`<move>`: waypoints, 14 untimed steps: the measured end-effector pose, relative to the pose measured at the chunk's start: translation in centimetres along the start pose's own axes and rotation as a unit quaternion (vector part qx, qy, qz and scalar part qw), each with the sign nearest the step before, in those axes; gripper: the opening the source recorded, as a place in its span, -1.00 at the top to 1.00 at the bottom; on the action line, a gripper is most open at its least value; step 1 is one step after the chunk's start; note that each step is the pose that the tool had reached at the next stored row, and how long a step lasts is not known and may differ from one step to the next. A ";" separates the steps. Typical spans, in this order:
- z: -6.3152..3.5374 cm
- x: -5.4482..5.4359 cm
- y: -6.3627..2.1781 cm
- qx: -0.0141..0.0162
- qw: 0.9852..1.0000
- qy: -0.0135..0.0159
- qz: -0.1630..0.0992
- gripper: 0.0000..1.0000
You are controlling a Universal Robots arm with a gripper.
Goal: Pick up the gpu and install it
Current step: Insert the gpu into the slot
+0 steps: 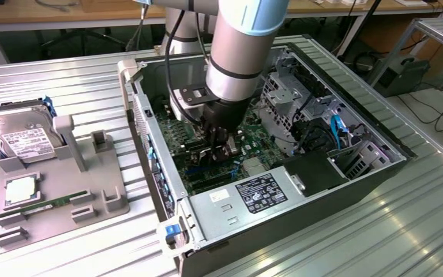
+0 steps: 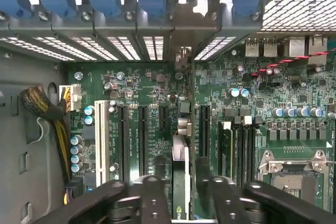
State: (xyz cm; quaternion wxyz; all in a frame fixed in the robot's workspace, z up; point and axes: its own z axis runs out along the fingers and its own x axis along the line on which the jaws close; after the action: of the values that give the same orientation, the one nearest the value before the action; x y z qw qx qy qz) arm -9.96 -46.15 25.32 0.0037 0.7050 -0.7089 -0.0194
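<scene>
On the exterior view's left, a grey fixture tray [image 1: 90,190] lies on the ribbed metal table [image 1: 67,81], carrying a silver hard drive [image 1: 23,141] with a white label, a square processor [image 1: 23,189] and a narrow green memory stick [image 1: 51,204]. To the right of the tray stands the opened computer case [image 1: 375,173], its power supply [image 1: 256,193] at the near end. The arm [image 1: 241,52] reaches down into the case, and the gripper [image 1: 220,151] hangs low over the motherboard [image 1: 168,130].

In the wrist view, the gpu [image 2: 180,182] stands on edge in the motherboard's expansion slot, between the two black fingers [image 2: 152,198], its silver bracket running up toward the rear slot opening. The fingers sit spread to either side of the card with what looks like a narrow gap on each side, so the grip seems released, though the view is too tight to be sure. A white slot [image 2: 101,135] lies beside the black ones, and the processor socket [image 2: 294,177] sits at the far side.
</scene>
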 end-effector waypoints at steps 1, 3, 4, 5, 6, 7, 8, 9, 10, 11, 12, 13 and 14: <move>-0.05 0.0 0.00 0.000 1.000 0.000 0.000 0.21; -0.41 0.0 0.01 0.000 1.000 0.000 0.000 0.08; -0.83 0.0 0.03 0.000 1.000 0.000 0.000 0.08; -1.26 0.0 0.04 0.000 1.000 0.000 0.000 0.08; -1.80 0.0 0.07 0.000 1.000 0.000 0.000 0.08; -2.27 -0.1 0.12 0.000 1.000 0.000 0.000 0.08; -2.72 -0.1 0.18 0.000 1.000 0.000 0.000 0.08; -3.17 -0.1 0.25 0.000 1.000 0.001 0.000 0.08; -3.58 -0.1 0.35 0.000 1.000 0.002 0.000 0.08; -3.78 -0.1 0.46 0.000 1.000 0.003 0.000 0.11; -3.84 -0.2 0.60 0.000 1.000 0.003 0.000 0.25; -3.84 -0.3 0.86 0.000 1.000 0.004 0.000 0.37; -3.84 -0.4 0.94 0.000 1.000 0.004 0.000 0.49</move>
State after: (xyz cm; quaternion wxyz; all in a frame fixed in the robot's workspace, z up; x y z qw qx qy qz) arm -10.76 -45.83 29.20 0.0067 0.7050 -0.7090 -0.0164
